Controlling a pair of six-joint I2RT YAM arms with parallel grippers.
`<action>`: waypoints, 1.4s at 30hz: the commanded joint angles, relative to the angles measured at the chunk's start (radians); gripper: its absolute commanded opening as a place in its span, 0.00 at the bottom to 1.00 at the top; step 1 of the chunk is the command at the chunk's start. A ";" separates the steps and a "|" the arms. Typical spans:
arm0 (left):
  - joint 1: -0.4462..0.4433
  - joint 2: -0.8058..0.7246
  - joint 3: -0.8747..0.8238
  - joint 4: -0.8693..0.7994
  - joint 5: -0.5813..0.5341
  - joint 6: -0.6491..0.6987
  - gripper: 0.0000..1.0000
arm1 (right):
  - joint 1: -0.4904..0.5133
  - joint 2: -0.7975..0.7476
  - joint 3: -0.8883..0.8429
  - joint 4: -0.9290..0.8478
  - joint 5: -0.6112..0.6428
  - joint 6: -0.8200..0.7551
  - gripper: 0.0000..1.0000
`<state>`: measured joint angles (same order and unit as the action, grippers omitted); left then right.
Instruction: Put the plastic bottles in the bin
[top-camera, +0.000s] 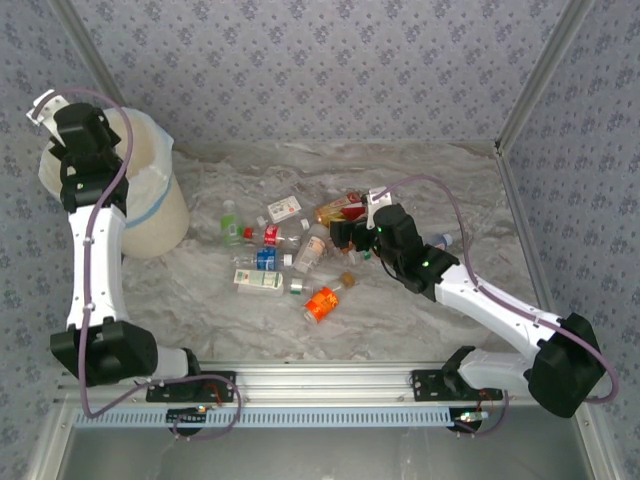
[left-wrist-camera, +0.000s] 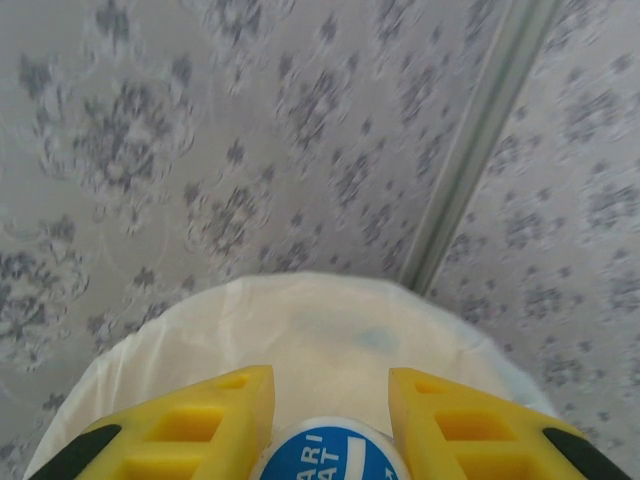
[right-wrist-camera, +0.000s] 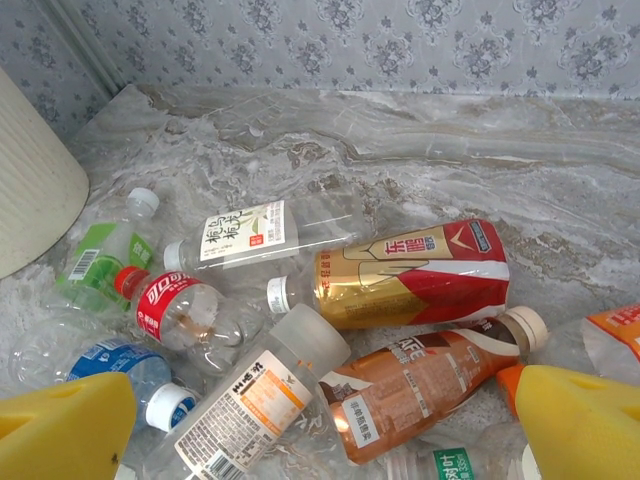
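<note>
Now my left pincer (left-wrist-camera: 328, 400) clamps a blue-labelled bottle (left-wrist-camera: 325, 458) over the bin (left-wrist-camera: 300, 320) at ten o'clock; my right pincer (right-wrist-camera: 325, 415) gapes above loose bottles (right-wrist-camera: 410, 275).

Jumbled plastic bottles (top-camera: 308, 253) near cream bin (top-camera: 160, 215)

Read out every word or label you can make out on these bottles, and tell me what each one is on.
"ARI" above "AT", cut off: blue-label bottle in the left gripper.
"东鹏": gold-and-red bottle.
Black Chinese characters on the white-label bottle: too blurred to read.
White script on the red-label bottle: illegible.
Fine print on the brown bottle: too small.
</note>
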<state>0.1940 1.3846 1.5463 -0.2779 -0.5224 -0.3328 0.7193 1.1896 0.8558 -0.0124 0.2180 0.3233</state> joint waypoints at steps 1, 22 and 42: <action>0.007 0.049 -0.012 -0.081 -0.012 -0.070 0.00 | -0.003 0.002 0.030 -0.034 0.014 0.026 1.00; 0.008 0.174 0.020 -0.304 0.255 -0.145 0.59 | -0.007 0.017 0.068 -0.145 0.065 0.038 1.00; 0.008 -0.171 -0.265 0.021 0.888 -0.254 0.99 | -0.547 0.014 0.021 -0.490 -0.091 0.412 1.00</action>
<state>0.2028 1.2564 1.3239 -0.3431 0.1959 -0.5320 0.2615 1.2026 0.9024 -0.4614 0.2268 0.6163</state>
